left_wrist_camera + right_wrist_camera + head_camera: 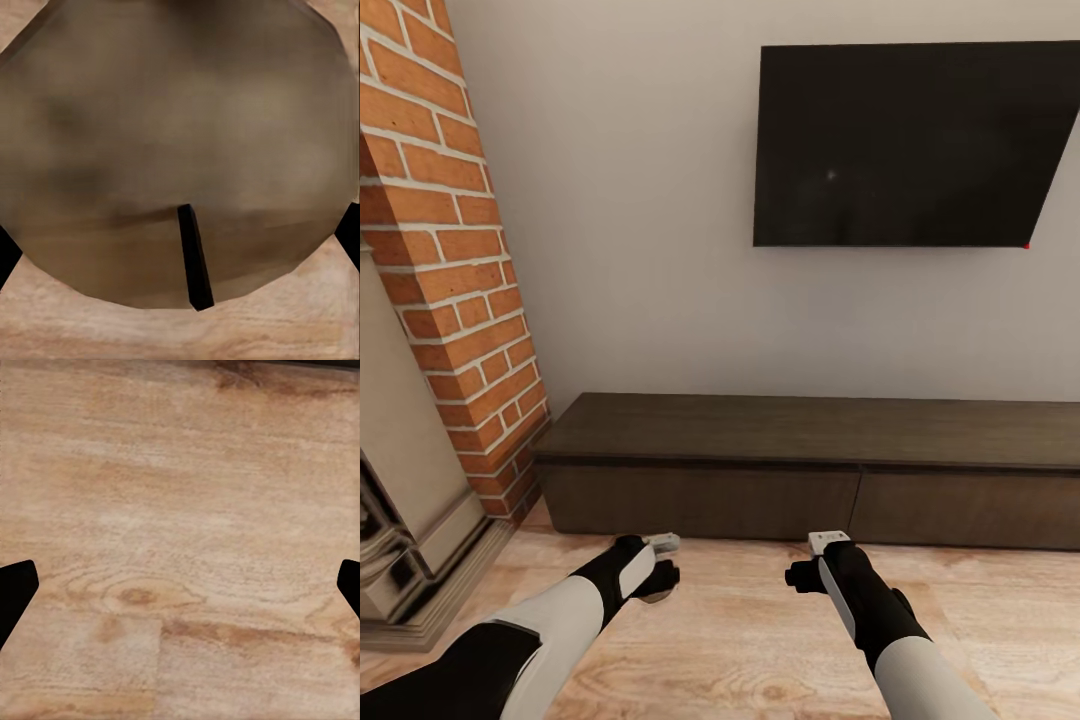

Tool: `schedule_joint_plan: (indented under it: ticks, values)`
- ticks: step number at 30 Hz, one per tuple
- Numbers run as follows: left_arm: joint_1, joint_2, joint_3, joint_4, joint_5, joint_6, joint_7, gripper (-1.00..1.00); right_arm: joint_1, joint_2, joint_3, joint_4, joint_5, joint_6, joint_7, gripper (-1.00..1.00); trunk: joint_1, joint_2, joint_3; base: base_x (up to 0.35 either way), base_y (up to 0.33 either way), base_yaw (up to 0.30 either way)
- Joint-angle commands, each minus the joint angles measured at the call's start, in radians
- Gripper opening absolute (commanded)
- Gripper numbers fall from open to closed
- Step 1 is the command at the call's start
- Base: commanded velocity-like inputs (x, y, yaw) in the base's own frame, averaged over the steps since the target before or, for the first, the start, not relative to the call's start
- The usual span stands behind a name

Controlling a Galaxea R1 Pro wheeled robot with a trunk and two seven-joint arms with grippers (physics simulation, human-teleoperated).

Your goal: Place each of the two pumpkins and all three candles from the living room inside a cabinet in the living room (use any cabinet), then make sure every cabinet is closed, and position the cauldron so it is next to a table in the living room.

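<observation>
Candle [172,142] sits gripped in left gripper [660,572]; right gripper [807,574] open, empty. Next: put candle on cabinet [810,470] at twelve o'clock.

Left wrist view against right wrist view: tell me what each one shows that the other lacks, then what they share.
The left wrist view has a round, olive-brown candle held close to the camera between the dark fingertips of the left end effector, with a thin dark wick across its face. The right wrist view has bare plank floor with a knot in the grain, and a dark strip at one edge, likely the cabinet; the right end effector holds nothing, fingertips spread wide. Both show light wood floor and black fingertips at the frame's sides.
</observation>
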Motion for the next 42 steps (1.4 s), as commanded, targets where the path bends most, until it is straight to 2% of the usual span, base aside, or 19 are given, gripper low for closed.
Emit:
schedule_joint_plan:
  ticks: [1,6,7,11,14,19,23,26,31,34,35,39,42]
  values:
    - [0.000,0.000,-0.007,-0.015,0.011,0.008,0.006,-1.00,0.000,0.000,0.000,-0.001,0.007,0.005,0.001,1.00,0.000,0.000,-0.001,0.000,0.000,0.000]
    - [0.000,-0.001,-0.008,-0.090,0.011,0.030,0.005,-1.00,0.000,0.000,0.000,-0.001,0.006,0.005,0.001,1.00,0.000,0.000,-0.001,0.000,0.000,0.000]
    - [0.000,0.000,-0.008,-0.133,0.011,0.074,0.006,-1.00,0.000,0.000,0.000,-0.001,0.006,0.005,0.001,1.00,0.000,0.000,-0.001,0.000,0.000,0.000]
    - [0.000,0.001,-0.007,-0.213,0.010,0.143,0.007,-1.00,0.000,0.000,-0.001,-0.001,0.001,0.005,0.001,1.00,0.000,0.000,-0.001,0.000,0.000,0.000]
    - [0.000,0.001,-0.007,-0.314,0.009,0.226,0.008,-1.00,0.000,0.000,0.000,-0.001,-0.026,0.005,0.000,1.00,0.000,0.000,-0.001,0.000,0.000,0.000]
    - [0.000,0.002,-0.006,-0.428,0.007,0.337,0.010,-1.00,0.000,0.000,-0.001,-0.001,-0.054,0.005,0.000,1.00,0.000,0.000,-0.001,0.000,0.000,0.000]
    - [-0.001,0.002,-0.007,-0.499,0.007,0.402,0.011,-1.00,0.000,0.000,-0.002,-0.001,-0.061,0.004,0.000,1.00,0.000,0.000,-0.001,0.000,0.000,0.000]
    - [-0.001,0.002,-0.007,-0.543,0.007,0.447,0.011,-1.00,-0.001,0.000,-0.014,-0.001,-0.062,0.000,0.000,1.00,-0.001,0.000,0.003,0.000,0.000,0.000]
    - [-0.005,0.002,-0.007,-0.592,0.006,0.503,0.011,-1.00,-0.001,0.001,-0.069,0.008,-0.062,-0.050,-0.001,1.00,-0.003,0.001,0.022,0.000,0.000,0.000]
    - [-0.037,0.002,-0.007,-0.607,0.007,0.515,0.010,-1.00,-0.001,0.001,-0.093,0.044,-0.063,-0.087,-0.001,1.00,-0.004,0.002,0.034,0.000,0.000,0.000]
    - [-0.066,0.002,-0.007,-0.609,0.007,0.518,0.010,-1.00,-0.001,0.001,-0.100,0.066,-0.063,-0.104,0.000,1.00,-0.005,0.002,0.038,0.000,0.000,0.000]
    - [-0.153,0.002,-0.006,-0.608,0.008,0.524,0.009,-1.00,-0.001,0.000,-0.107,0.105,-0.063,-0.147,-0.001,1.00,-0.006,0.003,0.053,0.000,0.000,0.000]
    - [-0.186,0.002,-0.005,-0.605,0.009,0.526,0.007,-1.00,-0.001,0.001,-0.108,0.114,-0.063,-0.161,-0.001,1.00,-0.008,0.004,0.065,0.000,0.000,0.000]
